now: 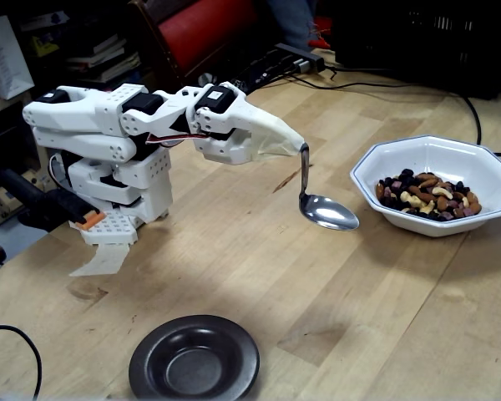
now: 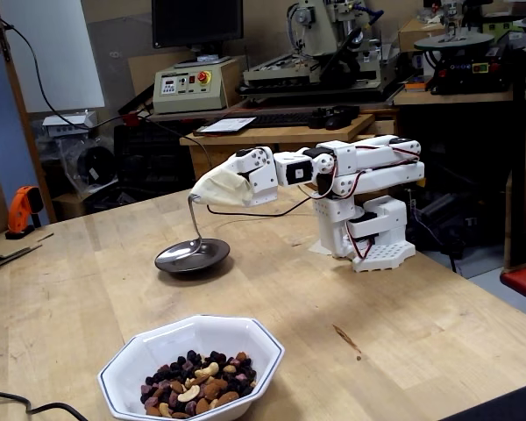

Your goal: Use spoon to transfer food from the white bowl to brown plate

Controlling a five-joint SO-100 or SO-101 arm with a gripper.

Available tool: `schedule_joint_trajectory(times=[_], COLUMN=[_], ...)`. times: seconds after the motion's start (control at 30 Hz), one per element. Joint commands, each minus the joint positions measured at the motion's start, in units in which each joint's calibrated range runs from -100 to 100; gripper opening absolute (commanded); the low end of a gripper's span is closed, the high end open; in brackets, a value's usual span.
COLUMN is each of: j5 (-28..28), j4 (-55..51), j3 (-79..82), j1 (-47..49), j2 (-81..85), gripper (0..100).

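Workbench scene; we see gripper (image 1: 296,147) clamped on spoon (image 1: 327,213), empty.
White bowl (image 1: 417,150) with food (image 1: 427,196) just right of spoon in frame; brown plate (image 1: 194,368) lower left, well apart.

Legible text, labels, brands, numbers, signs: none in either fixed view. Control box (image 2: 191,85) on the rear bench: red button on a yellow field and small panel markings, too small to read. Paper sheet (image 2: 226,124) on the bench: printing blurred. White box (image 1: 6,57) on the shelf: surface marks indistinct.
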State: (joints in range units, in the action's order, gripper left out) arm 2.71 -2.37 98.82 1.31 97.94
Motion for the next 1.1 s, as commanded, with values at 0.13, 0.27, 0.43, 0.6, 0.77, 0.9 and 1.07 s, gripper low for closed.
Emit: schedule_joint_trajectory(times=[0.13,0.27,0.43,0.6,0.77,0.9,1.07], j5=[0.0,0.0,0.0,0.0,0.0,-0.1,-2.3], j4=[0.9,0.6,-5.2,-8.4,-5.4,2.4,10.3], j3=[-0.9,-7.7,-21.5,-34.3,-39.5,-35.6,-23.3], j1=[-0.4,-0.4,-0.4,-0.4,-0.4,-0.4,-0.1], j2=[0.3,-0.9,-10.8,-20.2,-27.6,-32.1,-33.7], gripper=[4,4,4,4,4,4,4])
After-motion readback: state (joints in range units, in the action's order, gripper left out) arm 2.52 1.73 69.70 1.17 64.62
